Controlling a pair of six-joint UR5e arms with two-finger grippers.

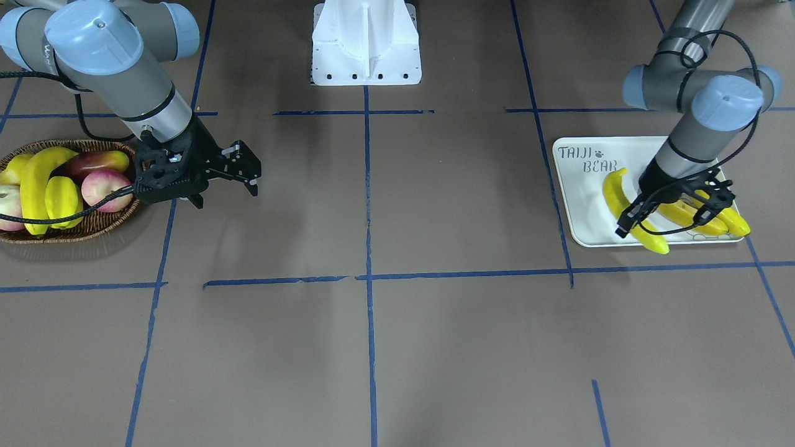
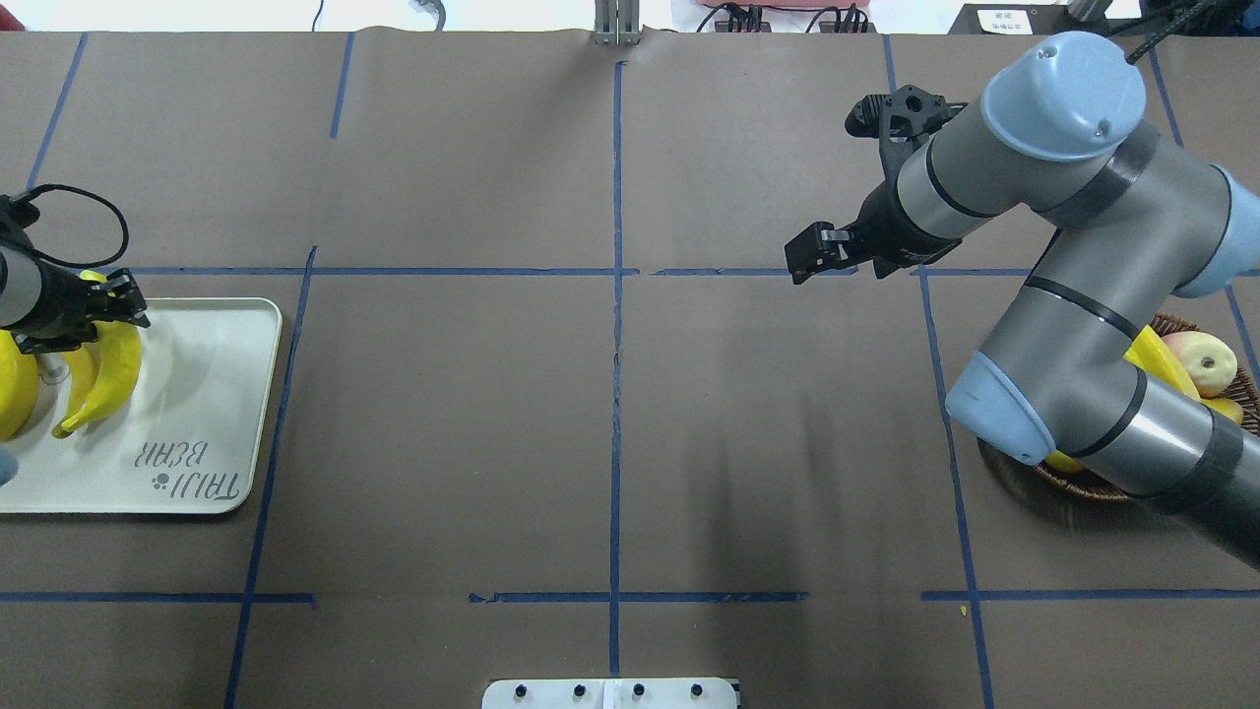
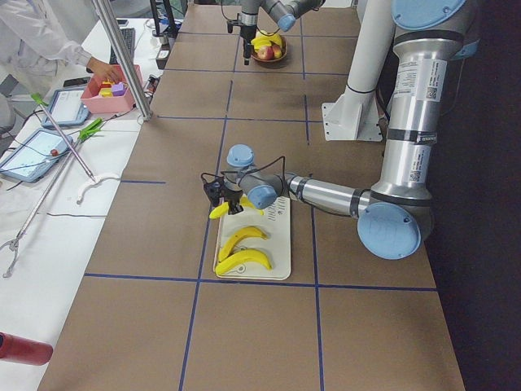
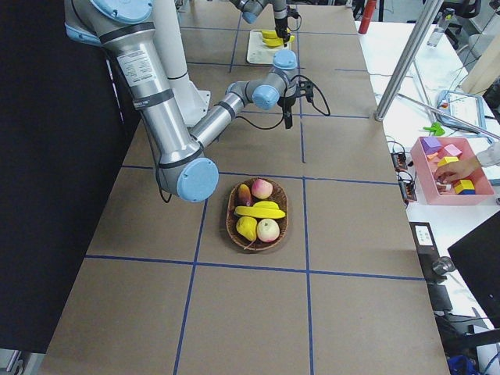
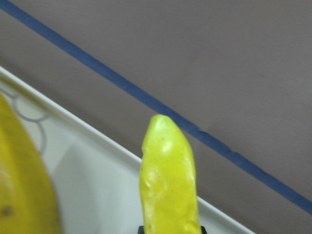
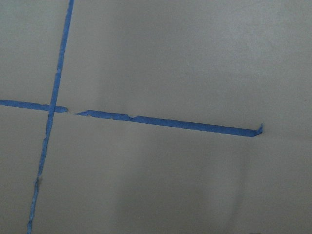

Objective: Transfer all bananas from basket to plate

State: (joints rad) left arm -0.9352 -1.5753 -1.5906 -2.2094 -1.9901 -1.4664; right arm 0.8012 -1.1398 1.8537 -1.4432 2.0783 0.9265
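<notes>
From the front, the left gripper (image 1: pixel 664 225) hangs over the flat white rectangular plate (image 1: pixel 577 211) lettered TAIJI BEAR. Its jaws are partly open astride a long curved yellow banana (image 1: pixel 616 186) whose tip overhangs the plate's near edge, and two more yellow bananas (image 1: pixel 733 221) lie on the plate beside it. The right gripper (image 1: pixel 248 169), jaws parted and empty, hovers above the brown paper-covered table (image 1: pixel 459 205) just beside the shallow brown wicker basket (image 1: pixel 93 231). There a fourth yellow banana (image 1: pixel 34 186) lies among a ridged yellow starfruit (image 1: pixel 62 200) and reddish round fruits (image 1: pixel 102 186). Overhead, the right arm hides much of the basket, and the straddled banana's end pokes past the plate's far edge. The left side view shows the other two bananas side by side on the plate. The right side view shows the fourth banana lying across the middle of the basket. The left wrist view has a banana tip crossing the plate's rim; the right wrist view shows only table and blue tape (image 6: pixel 161 122).
</notes>
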